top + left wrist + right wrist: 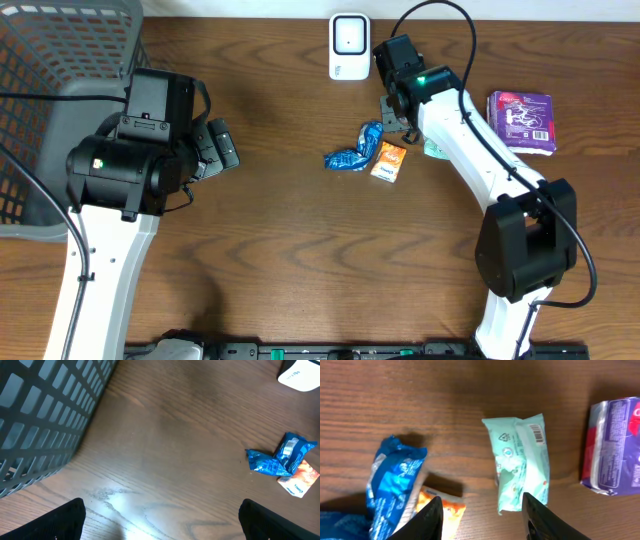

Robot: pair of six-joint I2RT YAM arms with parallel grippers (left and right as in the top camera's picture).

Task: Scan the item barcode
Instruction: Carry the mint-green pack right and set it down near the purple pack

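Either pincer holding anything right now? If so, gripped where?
Nothing is held. The left pincer is open over bare table. The right pincer is open too; the mint-green packet lies loose on the table beside it.

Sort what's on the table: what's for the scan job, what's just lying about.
Job: scanner; mint pack, its barcode showing; right tool near it.
Lying about: blue packet; orange packet; purple pack; basket.

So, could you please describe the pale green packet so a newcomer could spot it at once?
Start at the right gripper, near the white scanner. The pale green packet lies flat below it, between the blue wrapper and the purple pack; it alone is mint-coloured, barcode facing up.
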